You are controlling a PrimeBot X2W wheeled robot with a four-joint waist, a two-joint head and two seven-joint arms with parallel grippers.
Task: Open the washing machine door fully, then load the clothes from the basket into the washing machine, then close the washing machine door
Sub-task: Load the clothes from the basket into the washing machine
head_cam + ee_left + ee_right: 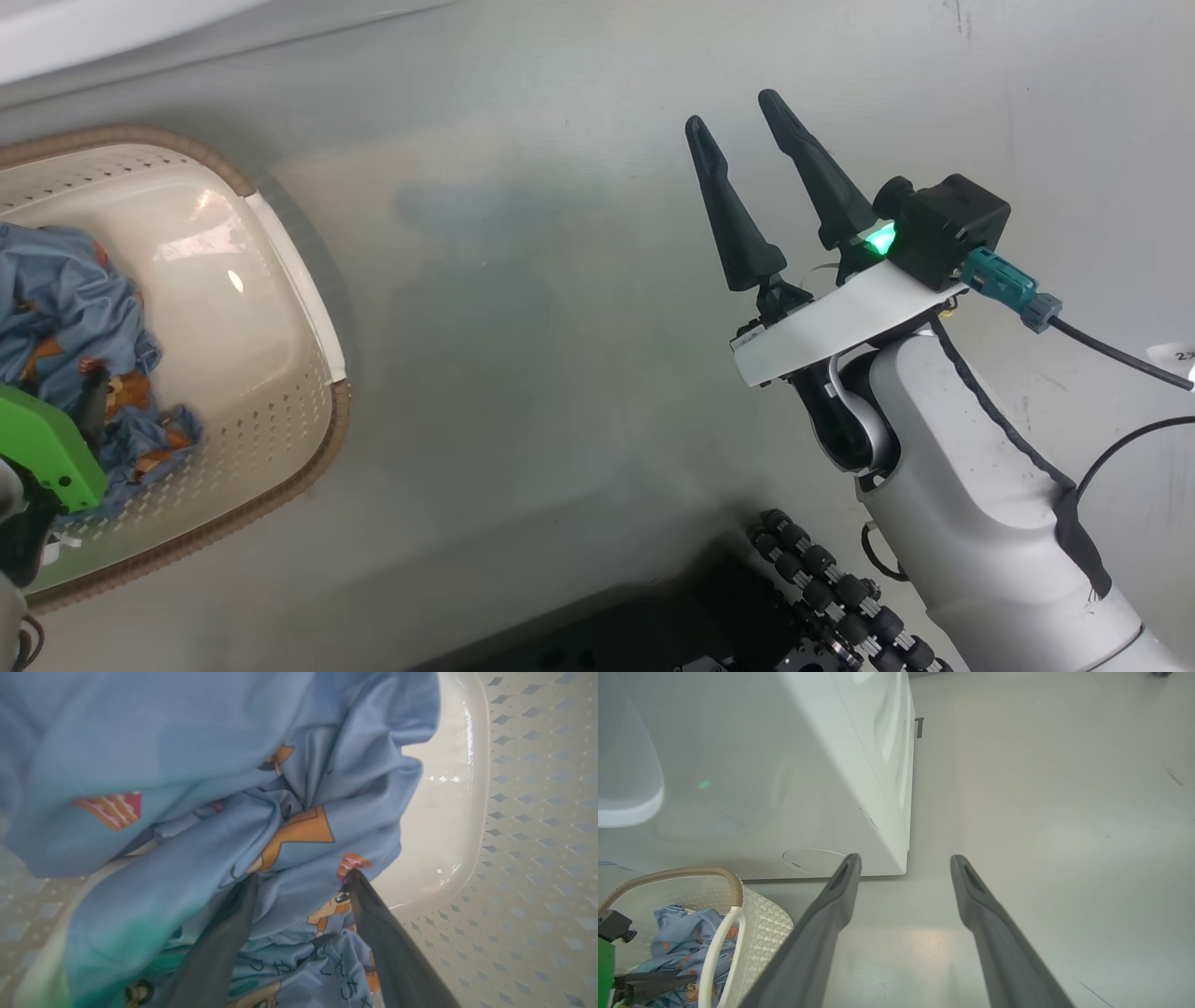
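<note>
Light-blue cartoon-printed clothes point(299, 830) sit between the spread fingers of the left gripper point(302, 877) inside the cream perforated plastic basket point(514, 812): loading step. Next judged: clamp, lift. Idle right gripper point(733, 107) spread, empty.

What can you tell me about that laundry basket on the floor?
The basket is cream-white plastic with small perforations in its walls, a glossy bottom, a brown woven-look rim and a white side handle. It stands upright on the grey floor, close by the washing machine. Crumpled blue clothes lie in one part of it, and the left gripper reaches in, open around the cloth.
</note>
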